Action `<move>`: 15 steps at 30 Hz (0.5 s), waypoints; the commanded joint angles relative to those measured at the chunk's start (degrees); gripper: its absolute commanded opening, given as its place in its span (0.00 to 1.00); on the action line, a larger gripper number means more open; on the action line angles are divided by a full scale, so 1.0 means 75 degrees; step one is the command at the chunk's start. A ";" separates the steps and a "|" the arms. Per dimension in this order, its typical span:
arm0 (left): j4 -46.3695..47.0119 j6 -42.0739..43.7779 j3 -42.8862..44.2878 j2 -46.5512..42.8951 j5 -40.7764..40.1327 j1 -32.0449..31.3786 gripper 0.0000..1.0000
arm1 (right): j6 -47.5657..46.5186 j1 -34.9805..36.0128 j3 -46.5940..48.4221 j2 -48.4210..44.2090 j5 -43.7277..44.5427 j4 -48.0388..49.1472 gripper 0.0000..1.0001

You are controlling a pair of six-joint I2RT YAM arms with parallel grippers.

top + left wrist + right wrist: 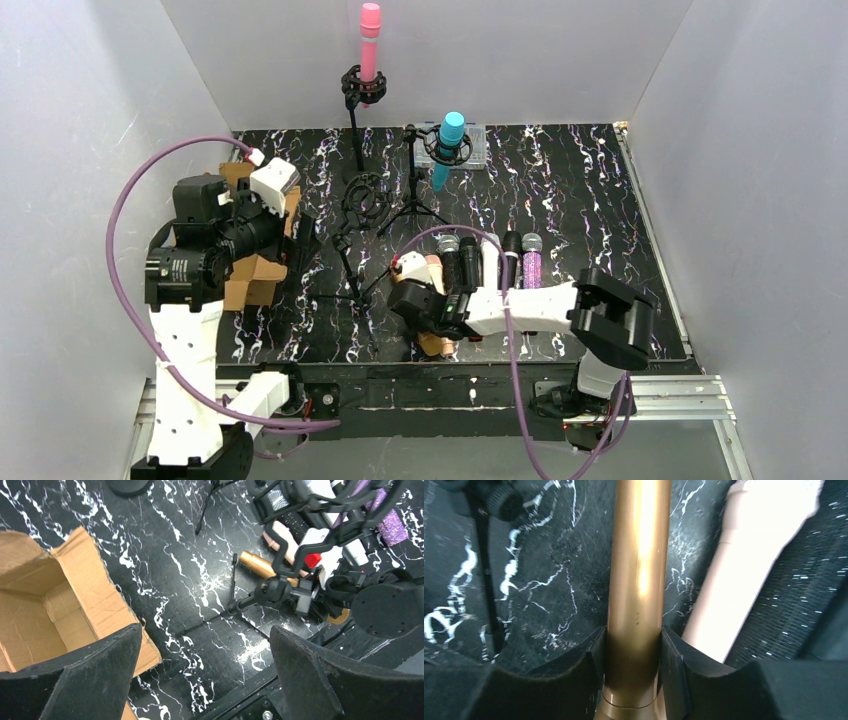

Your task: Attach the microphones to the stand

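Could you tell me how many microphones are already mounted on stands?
2: the pink microphone on the rear stand, and the teal microphone on the tripod stand to its right. A third stand's mount in front is empty. None looks hidden.

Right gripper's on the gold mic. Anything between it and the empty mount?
Nothing visible blocks the way. The right gripper clamps the gold microphone on the table, and the empty shock mount sits above, to its left. That stand's thin leg lies beside the microphone, with the peach microphone on the other side.
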 commanded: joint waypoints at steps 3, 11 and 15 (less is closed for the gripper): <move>0.0083 0.0468 0.0391 -0.0546 0.0863 0.0046 0.99 | 0.0187 0.0042 0.0614 -0.1518 0.0588 -0.0707 0.02; 0.0754 0.1660 0.0451 -0.1426 0.2063 0.0045 0.99 | 0.0183 0.0042 0.0907 -0.3639 0.1076 -0.1020 0.01; 0.1464 0.2816 0.0182 -0.2059 0.3021 0.0046 0.99 | -0.0109 0.0042 0.1472 -0.4310 0.1141 -0.1241 0.01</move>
